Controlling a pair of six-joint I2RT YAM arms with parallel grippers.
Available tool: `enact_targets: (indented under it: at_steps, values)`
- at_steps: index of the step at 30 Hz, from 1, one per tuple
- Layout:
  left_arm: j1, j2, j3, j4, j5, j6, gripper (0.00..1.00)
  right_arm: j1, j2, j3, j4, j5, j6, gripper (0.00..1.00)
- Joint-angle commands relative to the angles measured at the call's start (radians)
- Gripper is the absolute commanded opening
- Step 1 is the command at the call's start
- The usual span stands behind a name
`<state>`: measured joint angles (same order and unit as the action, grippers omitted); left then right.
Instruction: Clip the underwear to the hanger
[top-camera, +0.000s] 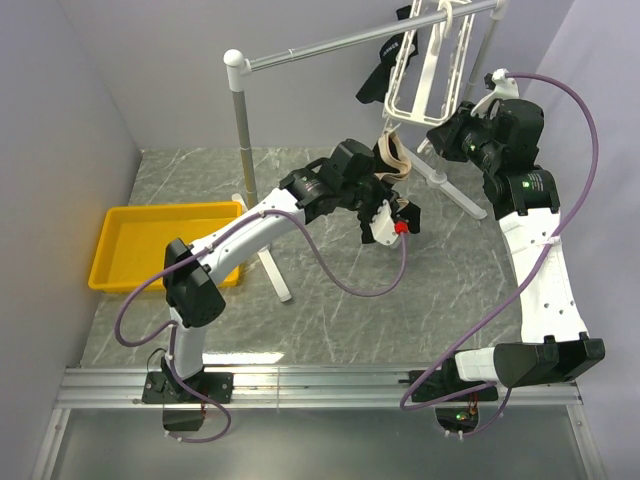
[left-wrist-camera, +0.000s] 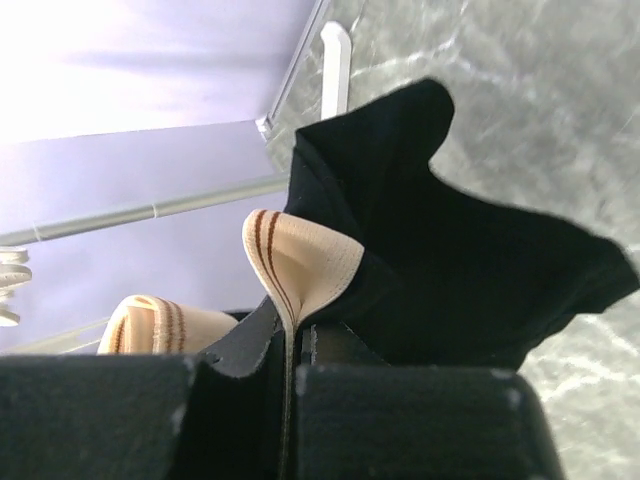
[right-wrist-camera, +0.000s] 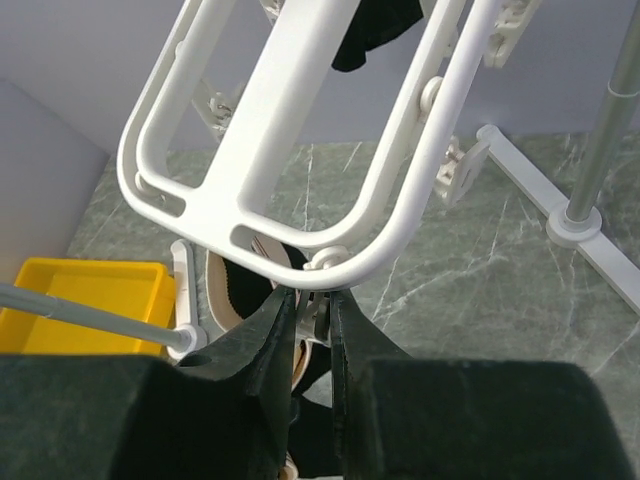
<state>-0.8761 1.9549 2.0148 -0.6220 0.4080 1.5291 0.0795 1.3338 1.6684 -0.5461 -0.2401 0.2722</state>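
The hanger (right-wrist-camera: 277, 120) hangs off the rail (top-camera: 350, 40), back right. The underwear (left-wrist-camera: 460, 260) is up in the air just below-left of it, with the left gripper (left-wrist-camera: 292, 350) jaws clamped on its waistband (left-wrist-camera: 300, 260). The right gripper (right-wrist-camera: 312, 315) jaws look pinched on a clip (right-wrist-camera: 314, 298) under the frame.

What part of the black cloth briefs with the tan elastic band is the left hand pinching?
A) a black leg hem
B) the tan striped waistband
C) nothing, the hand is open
B: in the left wrist view the left hand is shut on a fold of the tan striped waistband, with the black cloth briefs hanging off to one side.
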Motion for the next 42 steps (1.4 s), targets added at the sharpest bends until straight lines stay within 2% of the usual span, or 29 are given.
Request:
enact_targets:
  at_steps: [1, 8, 9, 12, 13, 15, 17, 23, 25, 29, 33, 42]
  values:
    - [0.008, -0.050, 0.018, 0.044, 0.077, -0.164, 0.00, -0.006, -0.015, 0.010, 0.041, -0.028, 0.007, 0.00]
    - [0.026, -0.027, 0.090, 0.065, 0.121, -0.377, 0.00, -0.004, -0.024, 0.002, 0.041, -0.053, 0.007, 0.00]
    - [0.028, -0.027, 0.085, 0.083, 0.127, -0.447, 0.00, -0.004, -0.025, 0.001, 0.041, -0.054, 0.009, 0.00]
    - [0.032, -0.066, -0.003, 0.247, 0.112, -0.585, 0.00, -0.006, -0.027, 0.004, 0.043, -0.067, 0.021, 0.00]
    - [0.032, -0.083, -0.045, 0.389, 0.085, -0.618, 0.00, -0.006, -0.027, 0.004, 0.043, -0.073, 0.030, 0.00]
    - [0.031, -0.137, -0.174, 0.508, 0.065, -0.661, 0.00, -0.006, -0.025, 0.008, 0.037, -0.082, 0.036, 0.00]
    - [0.032, -0.160, -0.253, 0.611, 0.045, -0.647, 0.00, -0.006, -0.024, 0.008, 0.034, -0.085, 0.041, 0.00]
    - [0.031, -0.166, -0.324, 0.769, -0.031, -0.652, 0.00, -0.007, -0.018, 0.014, 0.029, -0.100, 0.061, 0.00]
    - [0.029, -0.185, -0.372, 0.886, -0.054, -0.621, 0.00, -0.009, -0.016, 0.014, 0.025, -0.105, 0.065, 0.00]
    - [0.016, -0.192, -0.450, 0.982, -0.090, -0.558, 0.00, -0.009, -0.016, 0.014, 0.023, -0.110, 0.070, 0.00]
    - [0.012, -0.185, -0.468, 1.030, -0.115, -0.511, 0.00, -0.009, -0.012, 0.019, 0.014, -0.117, 0.070, 0.00]
    - [-0.026, -0.139, -0.551, 1.269, -0.247, -0.336, 0.00, -0.009, -0.012, 0.016, 0.006, -0.134, 0.073, 0.00]
